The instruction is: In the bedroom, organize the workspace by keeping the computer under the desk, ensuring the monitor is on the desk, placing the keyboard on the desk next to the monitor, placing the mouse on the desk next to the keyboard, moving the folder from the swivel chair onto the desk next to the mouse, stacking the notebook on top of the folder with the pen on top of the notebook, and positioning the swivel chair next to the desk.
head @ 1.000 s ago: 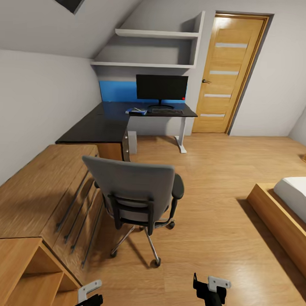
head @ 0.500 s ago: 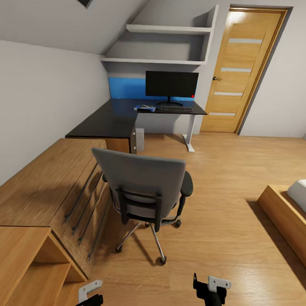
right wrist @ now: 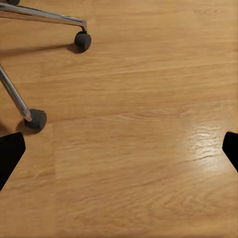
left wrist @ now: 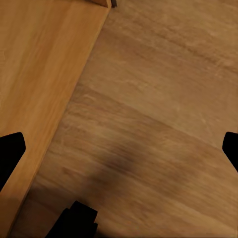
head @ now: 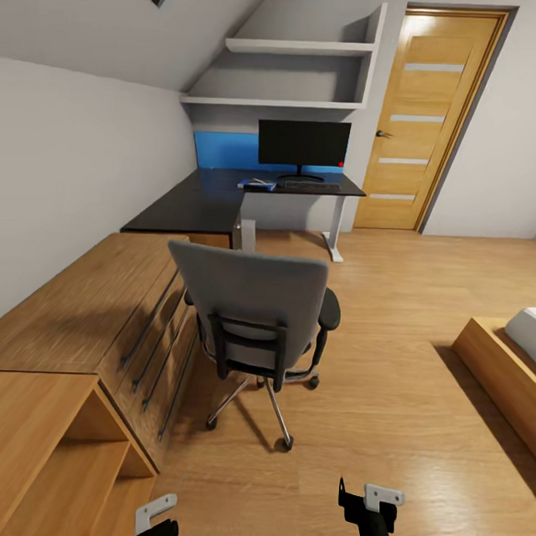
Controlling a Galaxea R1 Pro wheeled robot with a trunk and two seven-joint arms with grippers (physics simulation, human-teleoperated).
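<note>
The swivel chair (head: 251,314) stands on the wood floor with its grey back toward me, a good way short of the black L-shaped desk (head: 185,209). On the desk stand the monitor (head: 304,143), the keyboard (head: 307,186) in front of it, and the blue folder (head: 257,186) to the keyboard's left with something pale on top. The mouse, notebook and pen are too small to tell apart. The light-grey computer (head: 247,235) sits under the desk. My left gripper (left wrist: 119,151) hangs open over floor beside a wooden unit. My right gripper (right wrist: 119,148) hangs open over floor near two chair castors (right wrist: 35,119).
Low wooden shelving (head: 72,346) runs along the left wall up to the desk. A wooden door (head: 428,119) is at the back right and the bed frame (head: 500,376) at the right edge. Open floor lies between chair and bed.
The whole head view has shifted, so the camera has moved: chair and desk now look higher up and further right. Nothing has moved on its own, and both grippers sit at the same spot.
</note>
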